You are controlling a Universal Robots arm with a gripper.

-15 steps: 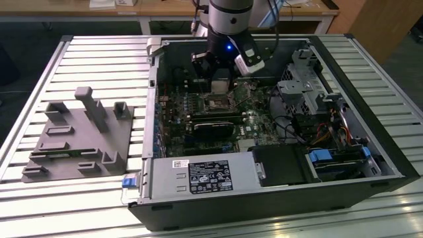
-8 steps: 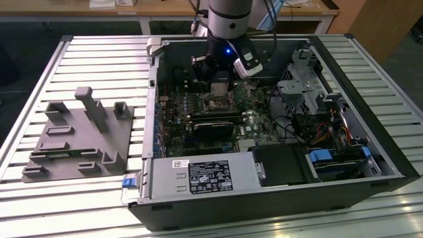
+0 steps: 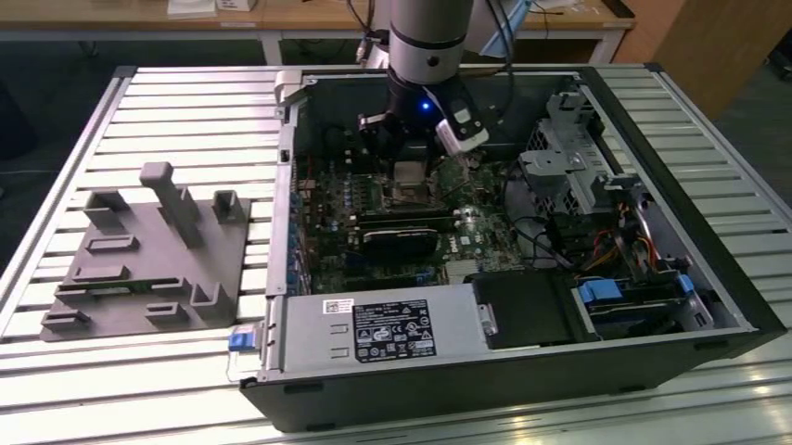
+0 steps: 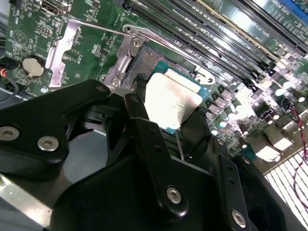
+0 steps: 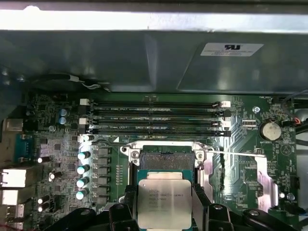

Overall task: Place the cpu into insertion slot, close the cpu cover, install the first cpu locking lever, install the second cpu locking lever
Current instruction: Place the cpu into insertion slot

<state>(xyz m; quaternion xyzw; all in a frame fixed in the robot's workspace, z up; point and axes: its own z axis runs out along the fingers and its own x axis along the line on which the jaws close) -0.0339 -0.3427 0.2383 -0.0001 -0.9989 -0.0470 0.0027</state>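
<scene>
**Chip pinched over the open socket**

In the exterior view you see the arm [image 3: 427, 37] reaching down into the open computer case [image 3: 693, 278], which lies on a slatted table [image 3: 185, 102]; a grey fixture [image 3: 148, 250] sits beside the case on the exterior view's left; at that range the socket area under the wrist is hard to make out.

The first wrist view gives you what the exterior view cannot: the gripper [image 5: 164, 209] is clamped on the cpu [image 5: 164, 192], one black finger on each of two opposite edges; the chip's pale metal top faces the camera; the insertion slot [image 5: 166, 159] lies open just beyond it, with the memory slots [image 5: 154, 118] further on.

The second wrist view looks past the fingers [image 4: 137, 110] from the other side; there the cpu [image 4: 171, 101] hangs partly over the insertion slot [image 4: 144, 60]; you cannot tell whether it touches.

The cpu cover [image 5: 267, 180] is swung open beside the socket, well clear of the chip; a thin lever [image 5: 236, 154] crosses between them.
</scene>
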